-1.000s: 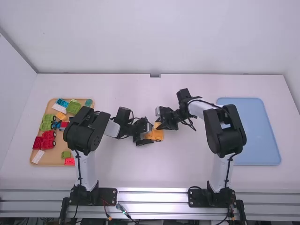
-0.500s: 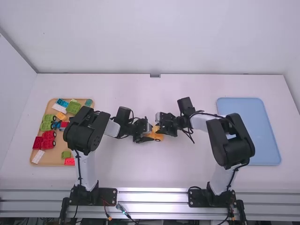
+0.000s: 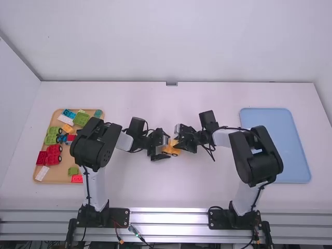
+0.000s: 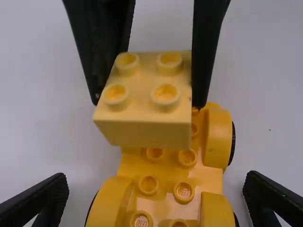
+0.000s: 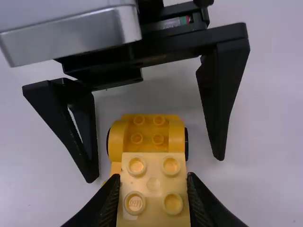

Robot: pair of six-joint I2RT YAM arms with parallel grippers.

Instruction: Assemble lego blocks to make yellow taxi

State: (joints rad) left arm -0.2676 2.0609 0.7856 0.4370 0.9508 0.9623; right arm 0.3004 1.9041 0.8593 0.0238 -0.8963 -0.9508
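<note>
our right gripper (image 5: pixel 154 177) pinches a pale yellow block (image 4: pixel 142 134) over the yellow wheeled base (image 4: pixel 203 177); the left gripper's (image 4: pixel 156 177) fingers stand apart, astride the base. in the high view, the parts tray (image 3: pixel 58 174) lies at nine o'clock from them. we judge the block light, stiff, prone to twist: we favour opposite flat sides below its studs (image 4: pixel 165 94), and steadying the base by its fenders (image 4: pixel 220 137).

I'd call this a robotics lab: my two jointed robot arms (image 3: pixel 96 187) stand on black mounts (image 3: pixel 220 219) at a ribbed metal rail (image 3: pixel 168 218) edging the white tabletop (image 3: pixel 129 189), with exposed wires (image 3: pixel 137 233) and plain white walls (image 3: pixel 176 41) around
</note>
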